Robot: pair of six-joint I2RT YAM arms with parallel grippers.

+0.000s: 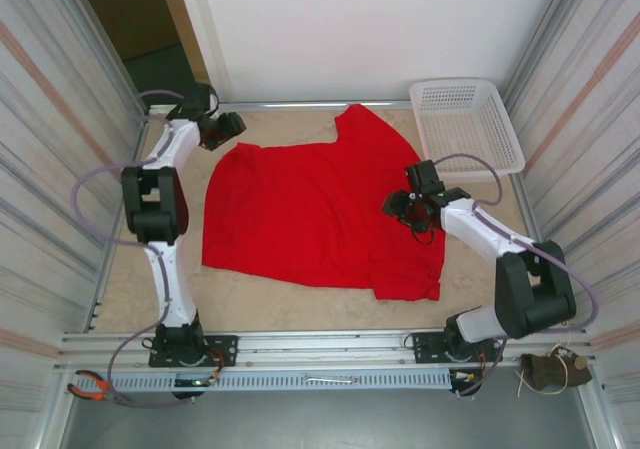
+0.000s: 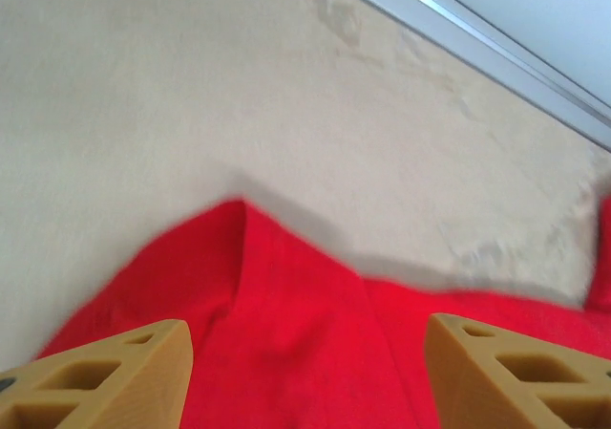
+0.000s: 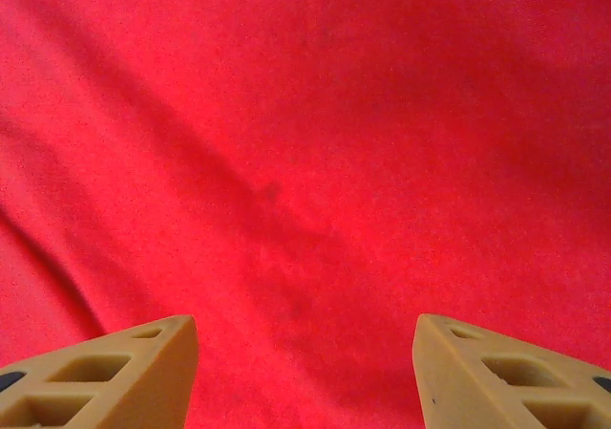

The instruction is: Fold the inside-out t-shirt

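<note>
- The t-shirt [image 1: 320,209] lies spread on the surface [image 1: 300,299] in the middle of the top view. It is bright red and mostly flat.
- One part of the shirt reaches toward the upper centre of the frame. A bunched, folded part sits at its lower right corner.
- The left end effector [image 1: 232,124] is at the upper left of the top view, just beside the shirt's upper left corner.
- In the left wrist view its tan fingers [image 2: 115,372] stand wide apart with nothing between them. A peaked edge of the shirt lies below them on the beige surface, and a metal rail [image 2: 496,37] crosses the upper right.
- The right end effector [image 1: 400,207] is over the shirt's right side, right of centre in the top view.
- In the right wrist view its fingers [image 3: 506,372] are also spread and hold nothing, with softly creased red cloth beneath.
- A white mesh basket [image 1: 470,124] sits at the upper right, near the shirt but apart from it.
</note>
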